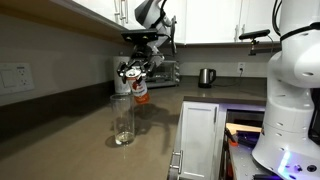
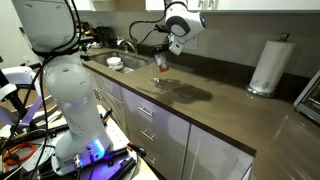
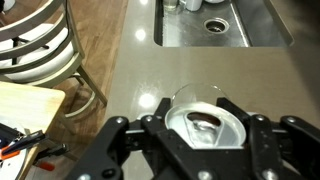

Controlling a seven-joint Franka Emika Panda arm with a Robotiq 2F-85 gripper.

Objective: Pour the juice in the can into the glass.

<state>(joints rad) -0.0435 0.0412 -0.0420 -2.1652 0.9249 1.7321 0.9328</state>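
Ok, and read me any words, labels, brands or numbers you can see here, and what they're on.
No text can be read in any view.
On the small red-orange and white drink can: dark markings, too blurred to read.
On the steel kettle: no lettering visible.
On the white paper-towel roll: no lettering visible.

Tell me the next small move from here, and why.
Probably tip the can further toward the glass. The gripper holds it tilted just above the glass, jaws shut on it. In the wrist view the rim lies right beyond the can's top, and the glass looks empty.
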